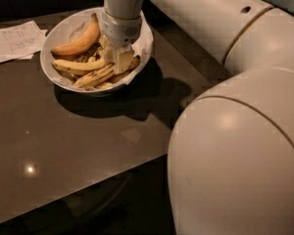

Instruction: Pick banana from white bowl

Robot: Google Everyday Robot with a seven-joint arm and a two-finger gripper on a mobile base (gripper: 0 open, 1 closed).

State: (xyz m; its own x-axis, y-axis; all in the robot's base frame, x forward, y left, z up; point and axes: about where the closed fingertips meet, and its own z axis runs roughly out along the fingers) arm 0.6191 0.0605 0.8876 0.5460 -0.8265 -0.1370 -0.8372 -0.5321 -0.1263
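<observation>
The white bowl [63, 27], lined with crumpled white paper, stands near the back edge of the dark table, left of centre. The slim, dull-yellow banana [94, 77] with brown streaks lies along the bowl's front. A plump orange-yellow banana [79, 42] and a cleaner yellow banana [74, 65] lie behind it. My gripper [116, 58] points straight down into the right half of the bowl, at the right ends of the bananas. Its tips are low among the fruit and partly hidden by the wrist.
A flat white paper sheet [14, 42] lies on the table left of the bowl. The dark glossy table [88, 141] runs toward the front, its edge slanting across the lower view. My large white arm [235, 131] fills the right side.
</observation>
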